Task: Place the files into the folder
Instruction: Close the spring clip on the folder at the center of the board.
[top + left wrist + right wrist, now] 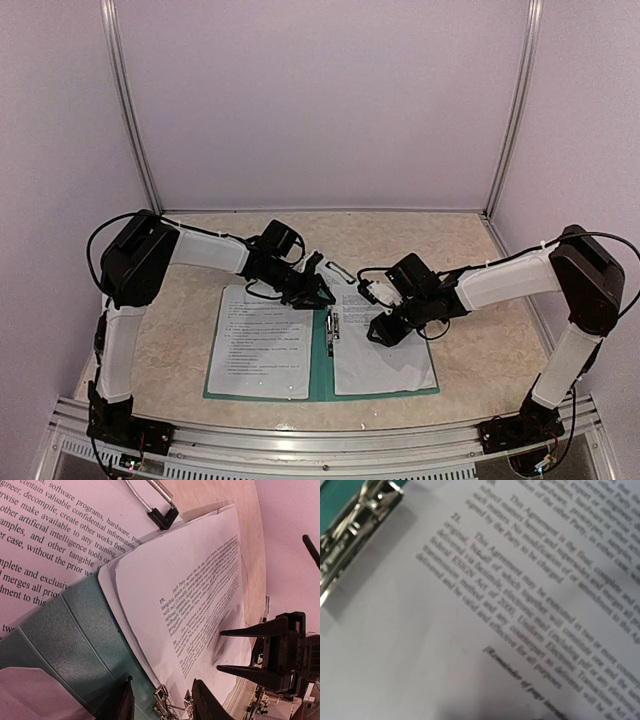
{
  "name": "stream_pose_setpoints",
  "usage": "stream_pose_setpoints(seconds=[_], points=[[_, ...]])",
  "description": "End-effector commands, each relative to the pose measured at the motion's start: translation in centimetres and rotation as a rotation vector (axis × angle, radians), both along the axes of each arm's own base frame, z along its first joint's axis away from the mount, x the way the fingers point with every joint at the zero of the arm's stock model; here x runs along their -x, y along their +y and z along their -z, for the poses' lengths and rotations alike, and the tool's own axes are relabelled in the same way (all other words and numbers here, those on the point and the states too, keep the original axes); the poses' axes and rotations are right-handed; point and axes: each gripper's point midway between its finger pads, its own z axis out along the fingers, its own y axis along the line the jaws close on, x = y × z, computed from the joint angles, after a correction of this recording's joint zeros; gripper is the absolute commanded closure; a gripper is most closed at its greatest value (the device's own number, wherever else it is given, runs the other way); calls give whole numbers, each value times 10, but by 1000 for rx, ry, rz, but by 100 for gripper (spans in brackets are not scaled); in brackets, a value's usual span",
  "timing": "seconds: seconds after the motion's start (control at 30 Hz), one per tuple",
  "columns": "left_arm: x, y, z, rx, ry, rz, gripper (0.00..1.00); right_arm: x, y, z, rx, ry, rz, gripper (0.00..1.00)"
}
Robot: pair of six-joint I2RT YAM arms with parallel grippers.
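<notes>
The folder (pixel 320 372) lies open and flat on the table, dark teal, with a metal clip (pixel 332 330) at its spine. One printed sheet of the files (pixel 262 345) covers its left half and another sheet (pixel 388 365) covers its right half. My left gripper (pixel 318 290) hovers over the top of the spine. In the left wrist view its fingers (pixel 162 681) stand apart with the clip (pixel 170 702) between them and not touching either one. My right gripper (pixel 385 335) is open, its tips (pixel 220 650) down on the right sheet (pixel 200 590). Its own camera shows only blurred text (pixel 520 605) and the clip (pixel 355 515).
A wire lever with a black tip (pixel 162 515) lies just beyond the folder's top edge (pixel 340 270). Pale walls and two metal posts (pixel 130 110) close in the back and sides. A metal rail (pixel 320 440) runs along the near edge of the beige tabletop (pixel 180 310).
</notes>
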Motion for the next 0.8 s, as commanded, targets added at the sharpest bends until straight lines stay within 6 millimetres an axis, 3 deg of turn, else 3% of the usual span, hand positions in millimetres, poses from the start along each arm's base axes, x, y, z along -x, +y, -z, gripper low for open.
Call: stream_pose_setpoints(seconds=[0.0, 0.4, 0.77], points=[[2, -6, 9, 7, 31, 27, 63, 15, -7, 18, 64, 66, -19, 60], [11, -9, 9, 37, 61, 53, 75, 15, -7, 20, 67, 71, -21, 62], [14, -12, -7, 83, 46, 78, 82, 16, -8, 21, 74, 76, -21, 63]])
